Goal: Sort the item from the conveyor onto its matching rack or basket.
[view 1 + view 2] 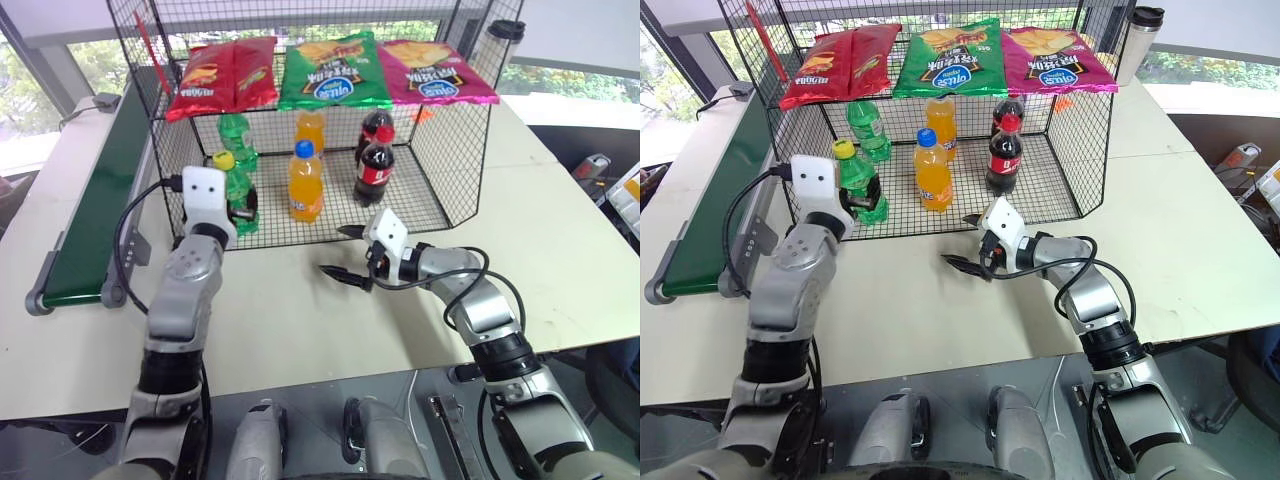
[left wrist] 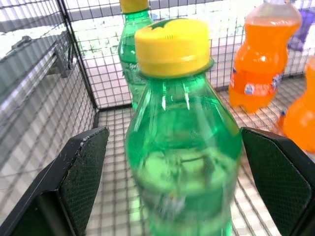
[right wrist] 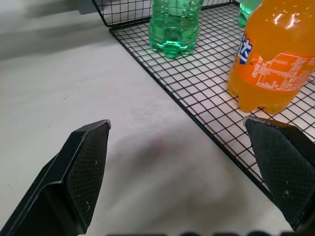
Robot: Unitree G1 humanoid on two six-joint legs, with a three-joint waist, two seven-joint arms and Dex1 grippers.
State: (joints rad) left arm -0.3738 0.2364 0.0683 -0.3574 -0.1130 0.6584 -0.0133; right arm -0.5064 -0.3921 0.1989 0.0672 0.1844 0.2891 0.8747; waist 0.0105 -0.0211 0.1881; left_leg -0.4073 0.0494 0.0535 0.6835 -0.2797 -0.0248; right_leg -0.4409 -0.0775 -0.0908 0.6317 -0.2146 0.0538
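Nearest the robot, the right end effector [image 1: 346, 252] is held low over the bare counter [image 1: 300, 320], just short of the front edge of the cage floor, with its two fingers spread wide and nothing between them. In its wrist view an orange soda bottle [image 3: 273, 59] is seen just past the mesh edge.

A little farther on, at the front left corner of the cage [image 1: 440, 180], the left end effector [image 1: 868, 200] is released: its fingers [image 2: 81, 177] stand apart on either side of the yellow-capped green bottle [image 2: 182, 147], and a gap appears to be left on both sides, though contact low on the body cannot be ruled out from these views. The bottle is set upright on the mesh floor, so the placing is judged done and the step in hand is the withdrawal.

For that to go well, the end effector should be drawn straight back along its own line, level, with the fingers kept fully spread until the cap is cleared; any sideways drift could tip the bottle or catch the left mesh wall close beside it.

Behind it a second green bottle [image 1: 236, 137] is standing, with cola bottles [image 1: 374, 165] toward the right. Snack bags [image 1: 330, 70] lie on the cage top. The conveyor [image 1: 100, 195] runs along the counter's left edge.
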